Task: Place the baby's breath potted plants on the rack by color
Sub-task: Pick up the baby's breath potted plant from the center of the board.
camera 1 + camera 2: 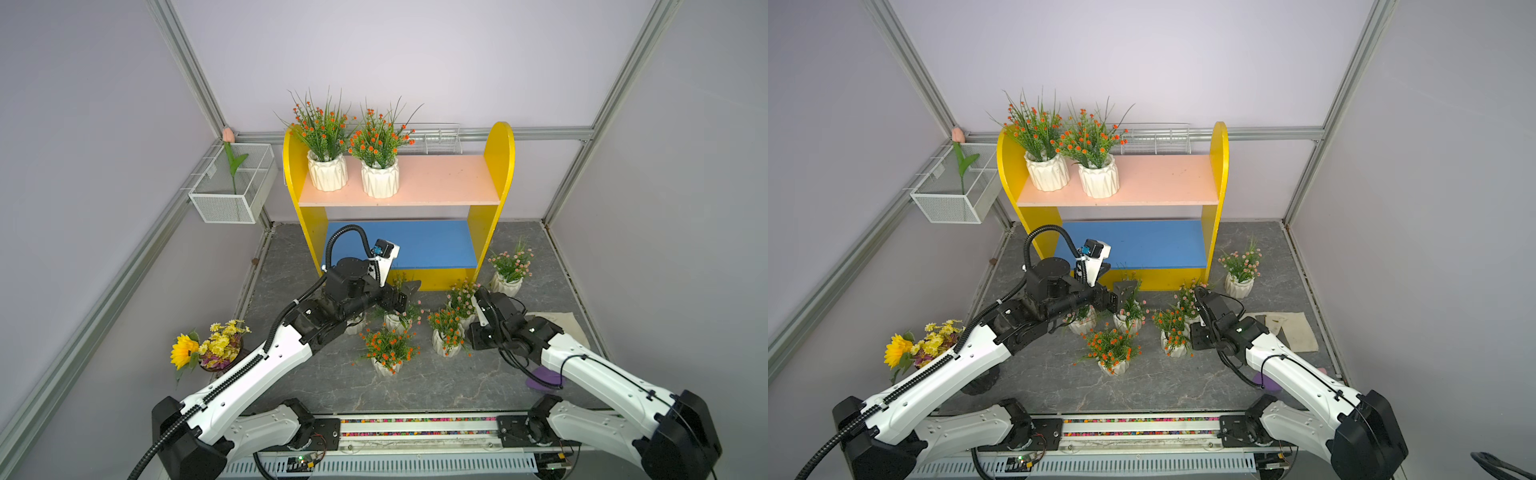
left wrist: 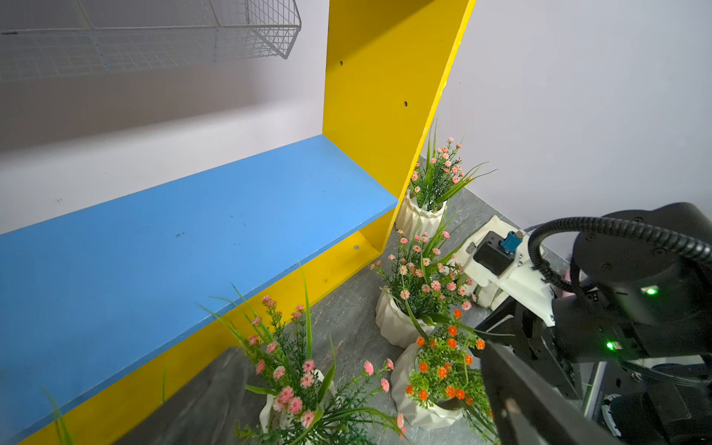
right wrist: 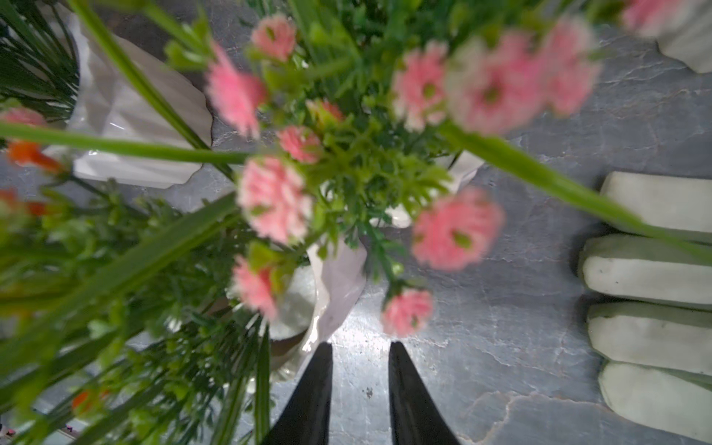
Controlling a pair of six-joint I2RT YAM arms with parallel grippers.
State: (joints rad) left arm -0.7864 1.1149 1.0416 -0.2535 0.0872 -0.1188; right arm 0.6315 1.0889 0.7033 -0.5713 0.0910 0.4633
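Roughly at the centre of both top views, the left gripper point(image 1: 408, 293) holds its jaws spread wide. In the left wrist view a pink plant point(image 2: 293, 385) shows between them, and I cannot tell whether they touch it. The right gripper point(image 3: 361, 345), at centre right in the top views, has its black fingers point(image 3: 319, 385) narrowly parted over bare grey floor point(image 1: 332, 386), with a white pot wall just beside one. The baby's breath potted plants point(image 1: 386, 353) are green sprigs dotted with tiny blossoms, set in white faceted pots. Blossoms crowd the right wrist lens as pink blurs, and the left arm point(image 1: 291, 345) covers most of one pot point(image 1: 1082, 325) — its blossom colour is hard to make out. Counted, there are eight plants. One orange plant point(image 1: 327, 166) and its orange neighbour point(image 1: 379, 174) stand upright side by side at the left end of the peach upper board of the rack point(image 1: 500, 166), in the upper middle of the frame. Six stand on the floor before the rack — two orange, three clearly pink, one unclear. The far pink plant point(image 1: 509, 270) is just beside the rack's right panel.
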